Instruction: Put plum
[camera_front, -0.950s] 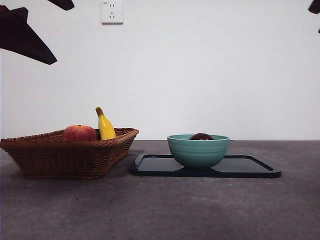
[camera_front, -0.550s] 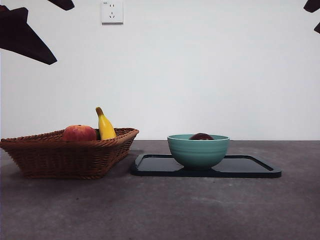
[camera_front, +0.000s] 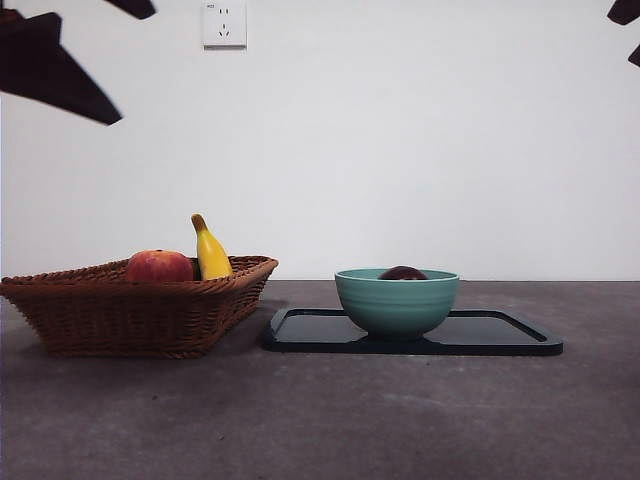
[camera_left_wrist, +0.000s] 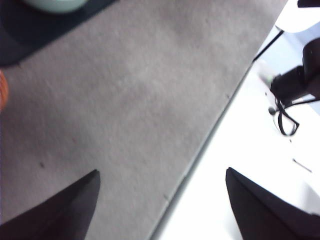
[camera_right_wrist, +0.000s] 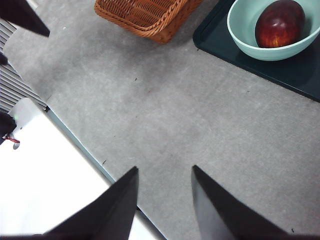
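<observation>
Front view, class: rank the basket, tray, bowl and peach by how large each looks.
1. Tray, widest
2. Basket, nearly as wide and taller, so close to a tie
3. Bowl
4. Peach, partly hidden by the basket rim

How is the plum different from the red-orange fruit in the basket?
The plum is dark maroon and glossy; the red-orange fruit is lighter, with an orange blush. The plum lies alone in the teal bowl on the black tray; the red-orange fruit sits in the wicker basket beside a banana. From the front, only the plum's top clears its rim, while the other fruit shows much more. Both are round and untouched.
</observation>
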